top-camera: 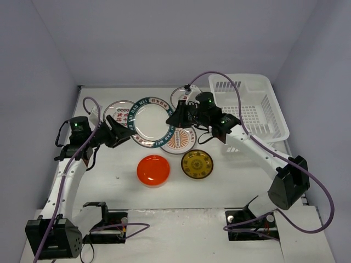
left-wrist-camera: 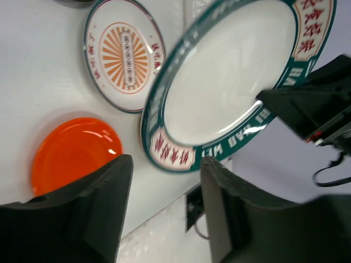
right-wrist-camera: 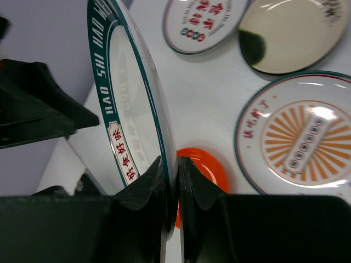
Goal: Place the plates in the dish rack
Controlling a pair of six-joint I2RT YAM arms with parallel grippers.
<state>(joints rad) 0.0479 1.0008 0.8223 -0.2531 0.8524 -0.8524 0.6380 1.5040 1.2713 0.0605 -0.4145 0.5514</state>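
My right gripper [top-camera: 174, 118] is shut on the right rim of the blue-green-rimmed plate [top-camera: 150, 121] and holds it tilted above the table; the right wrist view shows the plate [right-wrist-camera: 129, 109] edge-on between my jaws [right-wrist-camera: 171, 170]. My left gripper [top-camera: 124, 135] is open just off the plate's left rim, with the plate [left-wrist-camera: 230, 82] beyond its fingertips [left-wrist-camera: 123, 164]. On the table lie the red-orange plate [top-camera: 153, 170], the yellow-brown plate [top-camera: 197, 164], a sunburst-patterned plate [top-camera: 181, 140], a red-patterned plate [top-camera: 119, 112] and a cream plate [right-wrist-camera: 290, 33]. The white dish rack [top-camera: 249, 107] stands at the back right and looks empty.
Purple cables loop over both arms. The grey walls close in behind and at both sides. The arm bases and mounts sit at the near edge.
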